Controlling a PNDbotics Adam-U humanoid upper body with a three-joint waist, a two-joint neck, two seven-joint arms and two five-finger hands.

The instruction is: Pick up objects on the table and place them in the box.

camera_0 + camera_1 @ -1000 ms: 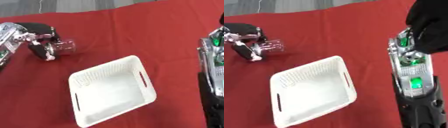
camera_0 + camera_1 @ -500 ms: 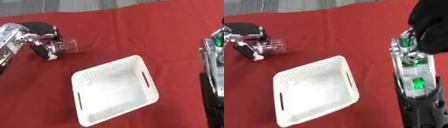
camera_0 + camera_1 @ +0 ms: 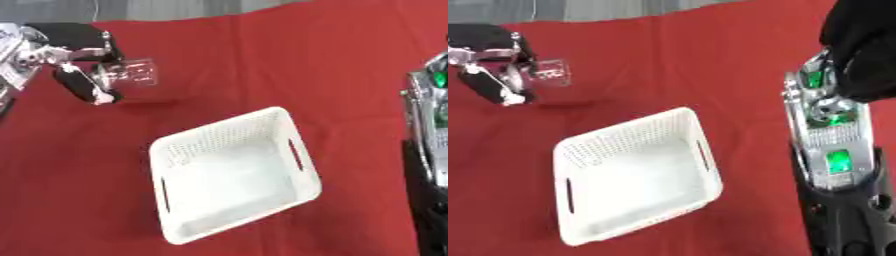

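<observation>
Cloth: red tablecloth (image 3: 262, 60), one.
Box: white perforated basket (image 3: 229, 172), one, centre.
Left hand (image 3: 74, 65): far left, curled round one clear cup (image 3: 131, 75).
Right hand: seen at the right edge.

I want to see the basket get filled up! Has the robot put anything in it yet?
Not yet. The white basket looks empty inside. The left hand has its fingers curled round a clear plastic thing, held up and to the basket's left. Left to do: carry it over and drop it in. The right hand itself is visible at the right edge.
</observation>
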